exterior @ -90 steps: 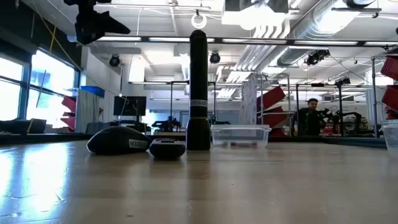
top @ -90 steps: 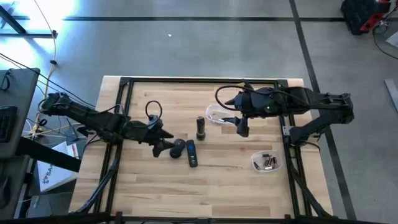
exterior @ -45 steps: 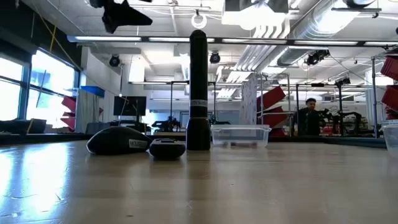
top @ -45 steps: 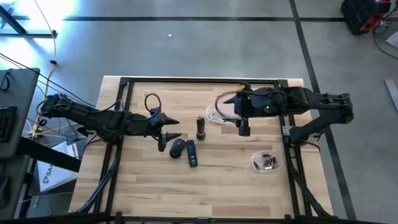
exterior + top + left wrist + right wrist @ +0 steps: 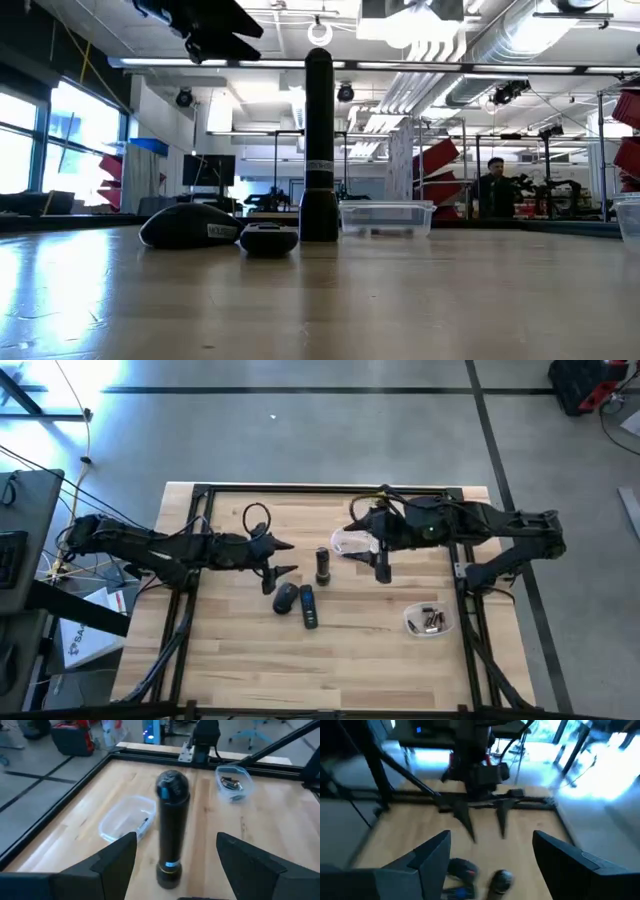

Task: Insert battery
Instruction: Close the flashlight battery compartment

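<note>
Moved since a second ago: left pincer (image 5: pixel 283 560), now nearer the flashlight (image 5: pixel 323 565), fingers apart and empty; right pincer (image 5: pixel 382 567) shifted slightly toward the flashlight, fingers apart and empty.

Flashlight: upright near the surface's (image 5: pixel 370 660) middle, long axis vertical, wide head down, tail end up.

Batteries (image 5: pixel 432 622): in a small clear container near the right edge, well apart from the flashlight.

Step, as judged: approach to steady the flashlight body. Next move likely calls for a centred side grip.
</note>
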Robot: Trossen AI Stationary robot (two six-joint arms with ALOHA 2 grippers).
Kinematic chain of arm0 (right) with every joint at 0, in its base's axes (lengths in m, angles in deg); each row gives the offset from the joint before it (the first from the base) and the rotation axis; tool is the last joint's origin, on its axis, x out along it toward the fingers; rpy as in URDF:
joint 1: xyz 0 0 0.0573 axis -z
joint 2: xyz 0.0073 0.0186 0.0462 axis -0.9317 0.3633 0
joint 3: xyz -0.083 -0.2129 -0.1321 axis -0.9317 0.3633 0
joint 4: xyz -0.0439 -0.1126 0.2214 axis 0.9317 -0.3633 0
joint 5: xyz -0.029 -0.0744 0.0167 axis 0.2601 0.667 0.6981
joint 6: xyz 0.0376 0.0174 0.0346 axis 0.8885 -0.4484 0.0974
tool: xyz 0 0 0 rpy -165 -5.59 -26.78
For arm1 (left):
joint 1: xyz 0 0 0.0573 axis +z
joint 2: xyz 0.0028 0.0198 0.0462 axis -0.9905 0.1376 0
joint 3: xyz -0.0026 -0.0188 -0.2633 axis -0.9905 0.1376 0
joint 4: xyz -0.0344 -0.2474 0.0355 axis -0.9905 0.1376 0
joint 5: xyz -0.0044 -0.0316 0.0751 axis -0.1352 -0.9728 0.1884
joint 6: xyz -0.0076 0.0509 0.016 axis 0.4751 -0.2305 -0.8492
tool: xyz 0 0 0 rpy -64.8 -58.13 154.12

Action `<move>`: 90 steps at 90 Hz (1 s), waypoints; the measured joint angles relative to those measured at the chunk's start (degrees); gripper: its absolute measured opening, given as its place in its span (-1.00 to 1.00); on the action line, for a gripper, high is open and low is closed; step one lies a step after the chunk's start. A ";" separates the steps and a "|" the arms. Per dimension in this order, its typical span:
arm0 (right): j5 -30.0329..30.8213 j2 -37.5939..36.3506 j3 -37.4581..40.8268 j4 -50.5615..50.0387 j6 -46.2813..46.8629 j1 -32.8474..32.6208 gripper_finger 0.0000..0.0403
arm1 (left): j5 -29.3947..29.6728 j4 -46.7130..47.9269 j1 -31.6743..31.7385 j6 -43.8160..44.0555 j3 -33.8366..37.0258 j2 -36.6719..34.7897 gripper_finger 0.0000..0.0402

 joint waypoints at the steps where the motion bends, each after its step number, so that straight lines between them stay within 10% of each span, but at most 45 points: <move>1: -0.32 0.00 0.00 -0.01 0.72 -0.01 0.24 | -0.41 -0.68 0.33 -0.06 0.38 -0.01 0.27; 30: 3.07 1.34 -0.02 5.23 -1.92 0.17 0.24 | -9.16 -24.05 5.77 -0.59 14.52 1.76 0.27; 90: 18.53 8.92 0.02 -2.97 -13.37 8.72 0.24 | -18.28 -51.52 9.44 -0.06 14.81 26.11 0.27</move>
